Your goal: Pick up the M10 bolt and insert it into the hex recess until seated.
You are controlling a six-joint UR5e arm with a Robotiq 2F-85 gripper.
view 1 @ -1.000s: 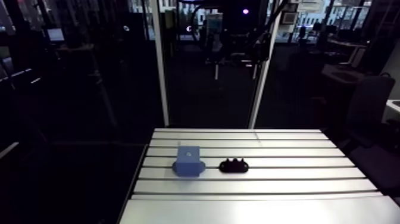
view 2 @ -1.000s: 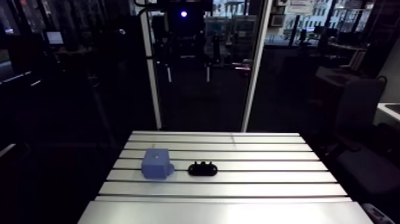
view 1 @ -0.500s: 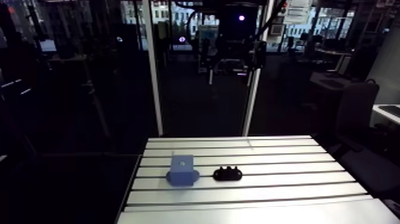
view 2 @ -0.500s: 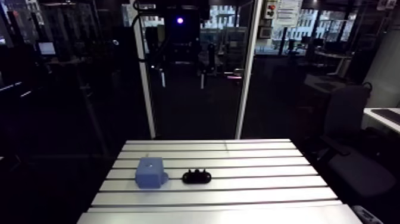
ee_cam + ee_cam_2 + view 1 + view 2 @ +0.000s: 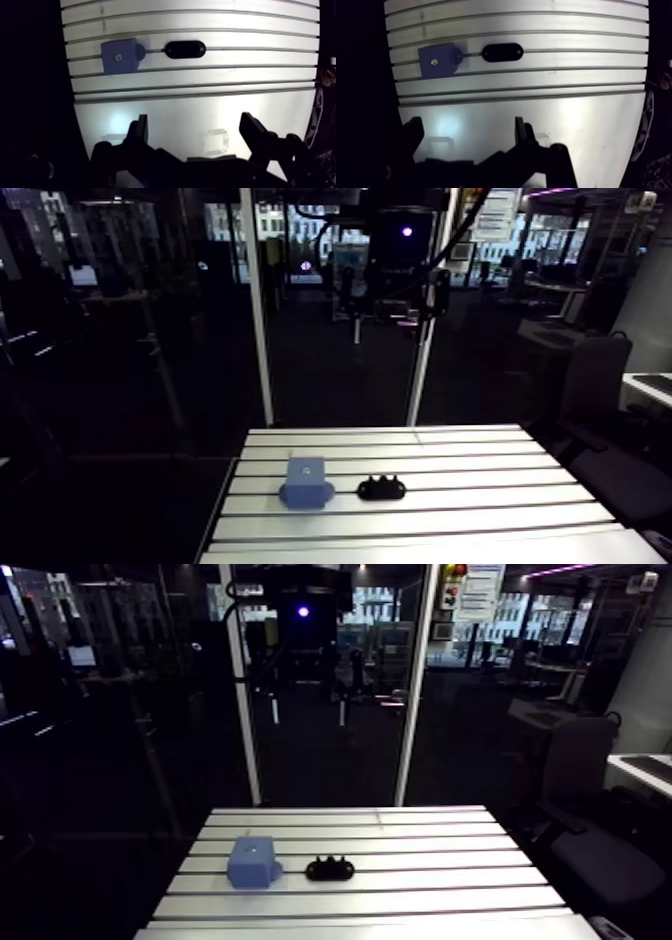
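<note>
A blue block [image 5: 118, 56] sits on the slotted table [image 5: 200, 85], near its left edge, with a small metal dot at the centre of its top face. Just to its right lies a black oval part [image 5: 185, 49]; in the arm view this black part [image 5: 381, 487] shows three small bumps on top. I cannot tell which of these is the bolt. In the wrist view my gripper [image 5: 194, 120] hangs high over the table's near strip, well short of both parts. Its fingers [image 5: 139, 131] are spread wide and hold nothing.
The table's left edge [image 5: 67, 75] runs close beside the blue block, with dark floor beyond it. Several slots cross the table [image 5: 420, 513] from side to side. A white upright post [image 5: 258, 308] stands behind the far edge.
The whole arm view has shifted, so the camera has moved: the table now sits lower. The blue block and black part keep their places on the table.
</note>
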